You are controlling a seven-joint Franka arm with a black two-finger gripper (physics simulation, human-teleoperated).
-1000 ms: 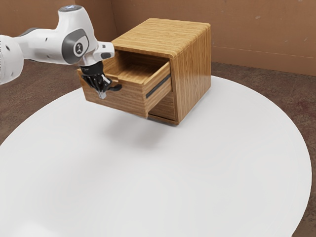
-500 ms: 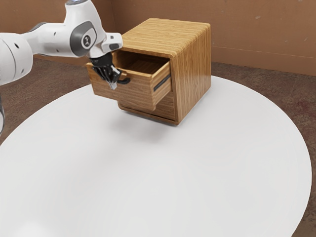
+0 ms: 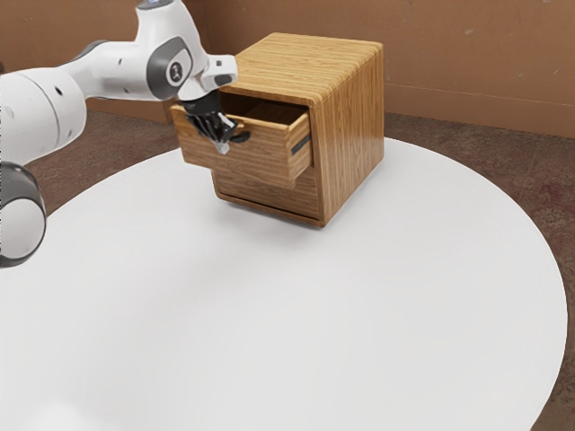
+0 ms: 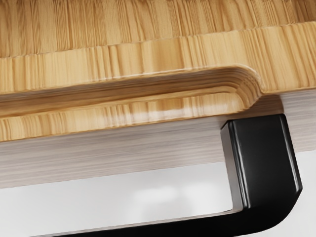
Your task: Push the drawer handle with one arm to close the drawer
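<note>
In the exterior view my gripper (image 3: 221, 142) is against the front of the upper drawer (image 3: 260, 154), at its black handle (image 3: 240, 137). The drawer stands partly out of the wooden cabinet (image 3: 350, 135). Whether the gripper grips the handle is too small to make out. In the wrist view the black handle (image 4: 266, 163) curves out from the drawer front (image 4: 113, 153), close under my hand, and the drawer's top edge (image 4: 148, 57) with its recessed groove runs across above it.
A round white table (image 3: 314, 314) carries the cabinet. The closed lower drawer (image 3: 269, 200) lies beneath the upper one. Behind the table stands a brown wall (image 3: 476, 63).
The upper drawer has slid further into the cabinet, and my gripper has moved with it toward the exterior view's right, staying at the handle.
</note>
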